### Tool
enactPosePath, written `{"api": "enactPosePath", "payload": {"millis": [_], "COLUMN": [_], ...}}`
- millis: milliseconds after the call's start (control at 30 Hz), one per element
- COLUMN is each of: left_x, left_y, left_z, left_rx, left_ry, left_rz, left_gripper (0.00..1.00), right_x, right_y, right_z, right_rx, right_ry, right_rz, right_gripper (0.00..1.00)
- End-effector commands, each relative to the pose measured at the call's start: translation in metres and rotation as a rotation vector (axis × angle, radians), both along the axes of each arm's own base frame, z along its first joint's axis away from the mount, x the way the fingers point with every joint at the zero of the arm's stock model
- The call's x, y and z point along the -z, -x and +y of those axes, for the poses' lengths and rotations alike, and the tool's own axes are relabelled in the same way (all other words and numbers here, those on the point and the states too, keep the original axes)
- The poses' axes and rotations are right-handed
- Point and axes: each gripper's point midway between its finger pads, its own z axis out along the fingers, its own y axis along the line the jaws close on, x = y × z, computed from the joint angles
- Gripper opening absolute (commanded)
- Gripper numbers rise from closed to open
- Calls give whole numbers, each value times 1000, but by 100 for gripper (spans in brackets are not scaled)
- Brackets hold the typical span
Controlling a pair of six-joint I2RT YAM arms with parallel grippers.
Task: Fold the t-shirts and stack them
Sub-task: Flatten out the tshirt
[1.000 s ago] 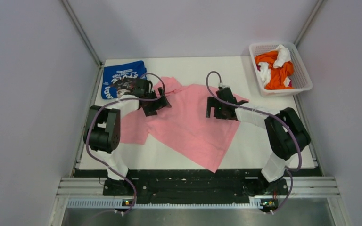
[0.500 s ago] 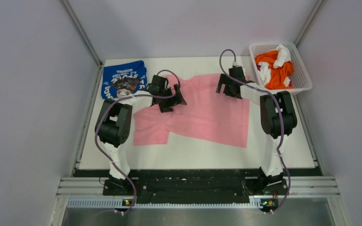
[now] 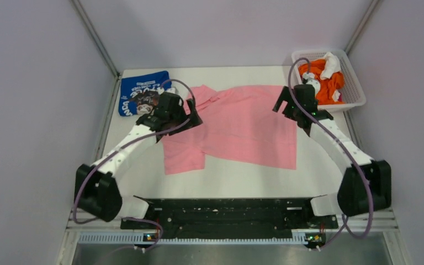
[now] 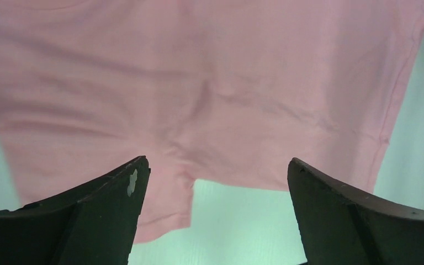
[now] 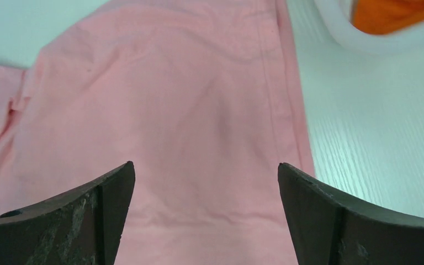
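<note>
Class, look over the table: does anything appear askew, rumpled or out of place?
The plain light pink cloth t-shirt lies unfolded and slightly askew on the white table, rumpled near its far-left corner. The folded royal blue t-shirt looks tidy.

Left arm (image 3: 124,150) and right arm (image 3: 339,143): white link shells, black joints, 1 purple cable (image 3: 178,81) each. Fingers (image 4: 83,221) black, wedge-shaped, scuffed.

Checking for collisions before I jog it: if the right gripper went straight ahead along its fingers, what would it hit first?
Probably the pink t-shirt, which fills the gap between the open fingers of the right gripper in its wrist view. Nothing shows in between, though depth is unclear.
</note>
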Motion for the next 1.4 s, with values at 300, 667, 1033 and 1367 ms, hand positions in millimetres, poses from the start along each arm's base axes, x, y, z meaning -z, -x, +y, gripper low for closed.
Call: {"api": "enactPosePath", "payload": {"millis": [300, 667, 1033, 1367], "left_x": [67, 99, 129, 148], "left_y": [148, 142, 134, 134], "left_z": [113, 128, 125, 117], "left_rx": [-314, -359, -330, -296], "left_ry": [-256, -366, -388, -366], "left_rz": [277, 347, 433, 490], "left_gripper": [90, 66, 54, 31], "right_x": [1, 10, 12, 13], "right_y": [87, 92, 94, 95], "right_z": [-2, -1, -5, -7], "right_rx": [66, 41, 44, 48], "right_ry": [-167, -148, -124, -112], "right_rz": [-32, 19, 27, 31], "right_gripper": [99, 99, 99, 99]}}
